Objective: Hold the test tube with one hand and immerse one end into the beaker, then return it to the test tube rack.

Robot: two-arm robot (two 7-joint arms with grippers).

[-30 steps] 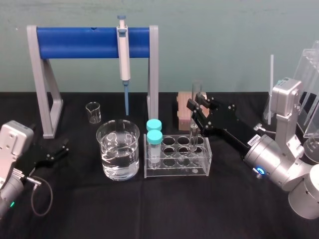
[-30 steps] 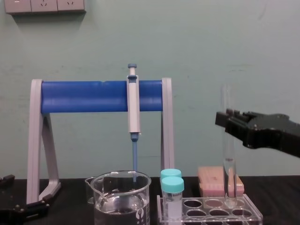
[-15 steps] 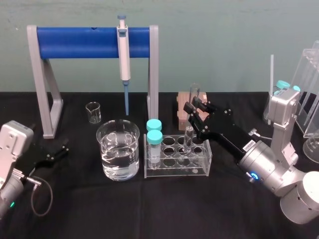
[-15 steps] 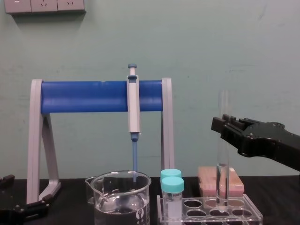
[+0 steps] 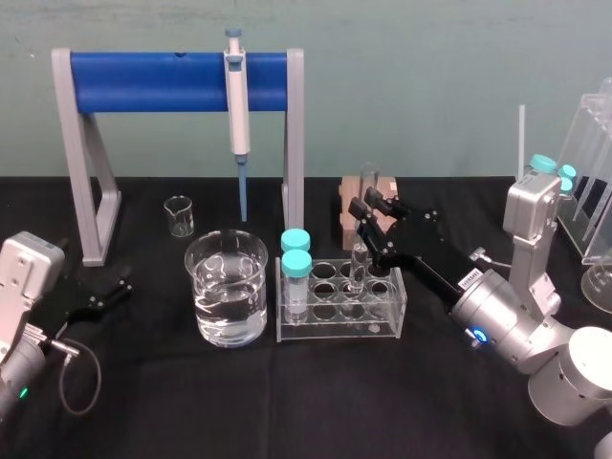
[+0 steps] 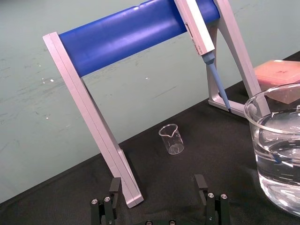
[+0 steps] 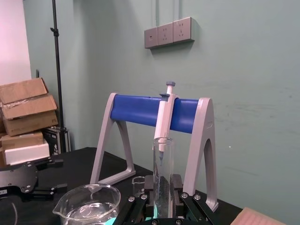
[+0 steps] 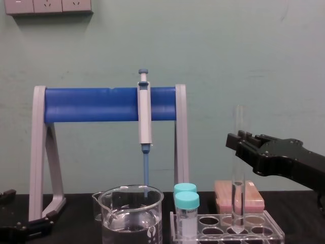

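Note:
My right gripper [image 5: 368, 222] is shut on the test tube [image 5: 361, 229], a slim clear tube held nearly upright over the test tube rack [image 5: 341, 304]. In the chest view the test tube [image 8: 237, 173] has its round bottom at a hole in the test tube rack [image 8: 254, 233], with the right gripper [image 8: 238, 145] on its middle. The right wrist view shows the test tube [image 7: 162, 178] standing between the fingers [image 7: 140, 206]. The beaker [image 5: 228, 287], partly filled with clear liquid, stands left of the rack. My left gripper [image 6: 157, 187] is open and parked at the table's left [image 5: 105, 287].
Two teal-capped vials [image 5: 295, 263] stand in the rack's left end. A pipette [image 5: 236, 105] hangs from the blue-barred stand [image 5: 177, 81] behind the beaker. A small beaker [image 5: 178, 216] sits under the stand, and a pink box [image 5: 352, 218] lies behind the rack. Clear holders stand at far right.
My right gripper has carried the test tube leftward along the rack and a little lower, so its bottom now sits at a hole nearer the middle. The left arm has not moved.

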